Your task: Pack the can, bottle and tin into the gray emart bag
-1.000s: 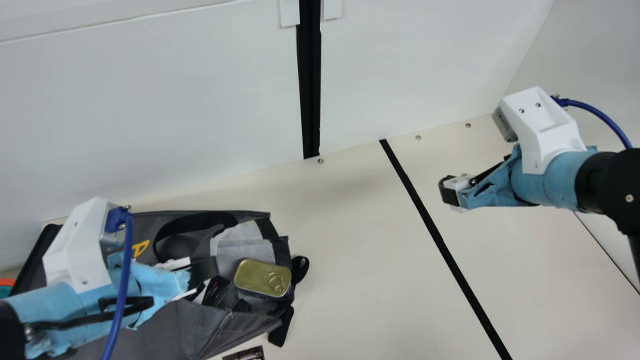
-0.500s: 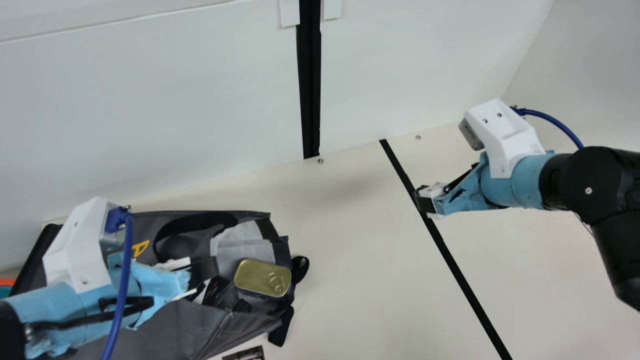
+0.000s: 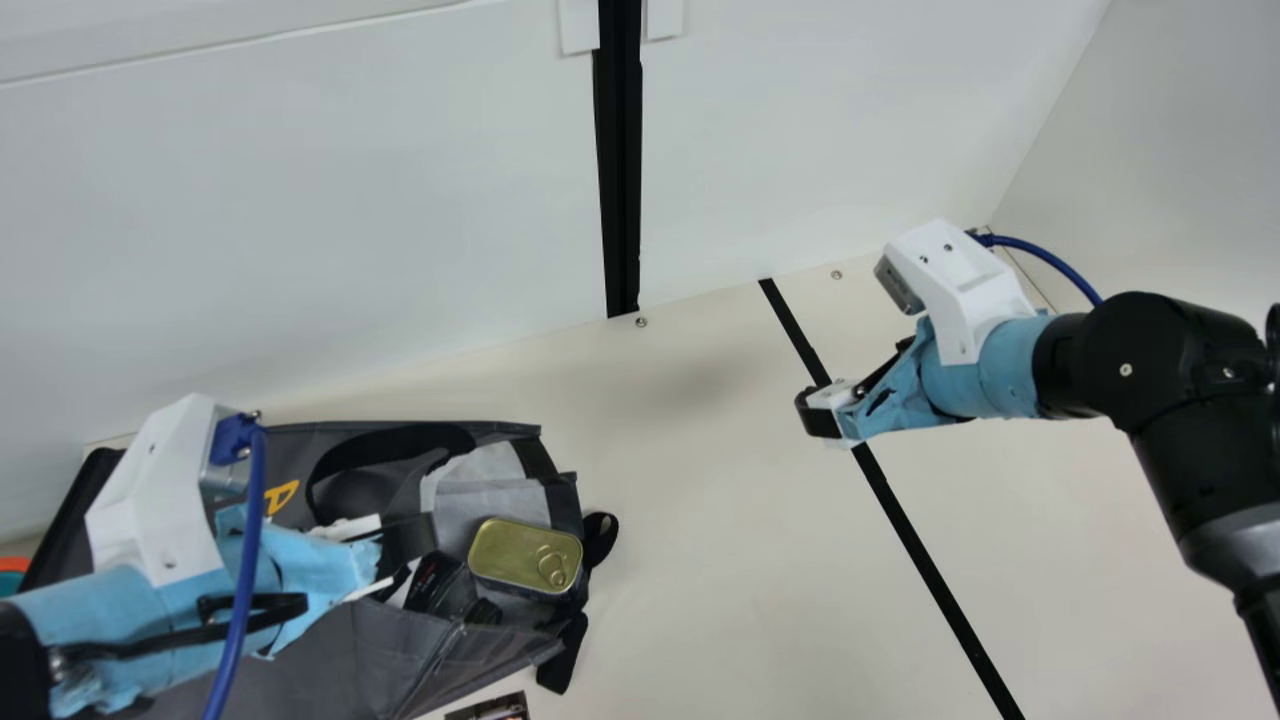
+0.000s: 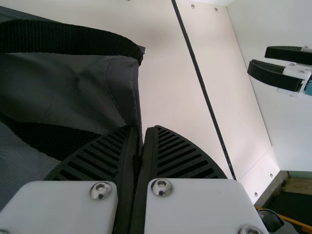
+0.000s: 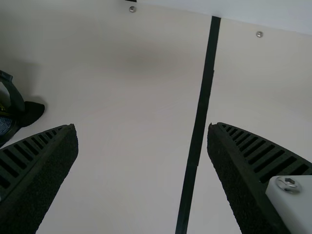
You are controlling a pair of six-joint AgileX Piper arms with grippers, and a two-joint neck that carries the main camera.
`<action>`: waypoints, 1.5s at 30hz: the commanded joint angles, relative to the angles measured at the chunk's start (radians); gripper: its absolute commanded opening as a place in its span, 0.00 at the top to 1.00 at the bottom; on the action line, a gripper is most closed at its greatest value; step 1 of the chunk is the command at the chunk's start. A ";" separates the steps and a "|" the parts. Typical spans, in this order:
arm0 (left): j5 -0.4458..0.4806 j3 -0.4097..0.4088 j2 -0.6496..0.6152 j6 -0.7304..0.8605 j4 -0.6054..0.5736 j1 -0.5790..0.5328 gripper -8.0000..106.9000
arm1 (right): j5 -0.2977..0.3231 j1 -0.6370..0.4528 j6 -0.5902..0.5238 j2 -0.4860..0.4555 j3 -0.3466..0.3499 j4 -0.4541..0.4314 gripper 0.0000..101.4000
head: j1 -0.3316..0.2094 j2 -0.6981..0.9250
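In the main view the gray bag [image 3: 330, 650] lies on its side at the left, mouth to the right. A gold tin [image 3: 525, 555] with a ring pull rests in its mouth, beside a dark object [image 3: 440, 585] with red print; whether that is the can or bottle I cannot tell. My left gripper [image 3: 405, 540] is at the bag's opening. The left wrist view shows the left gripper [image 4: 142, 134] shut on the edge of the bag [image 4: 92, 87]. My right gripper [image 3: 820, 413] hangs over the black table line, right of the bag; in the right wrist view the right gripper [image 5: 141, 139] is open and holds nothing.
A black strap [image 3: 563, 655] trails from the bag's mouth onto the cream table [image 3: 740, 560]. A dark printed item [image 3: 490, 708] lies at the main view's bottom edge, an orange and teal object [image 3: 12, 568] at its left edge. A white wall [image 3: 300, 220] stands behind.
My right arm has come left across the table toward the bag, its gripper now over the black line. The left arm, bag and tin have stayed in place.
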 commanded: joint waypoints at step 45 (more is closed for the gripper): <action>0.000 0.000 0.000 0.000 0.000 0.000 0.84 | -0.081 0.105 -0.323 0.152 0.131 0.329 0.10 | -0.023 -0.001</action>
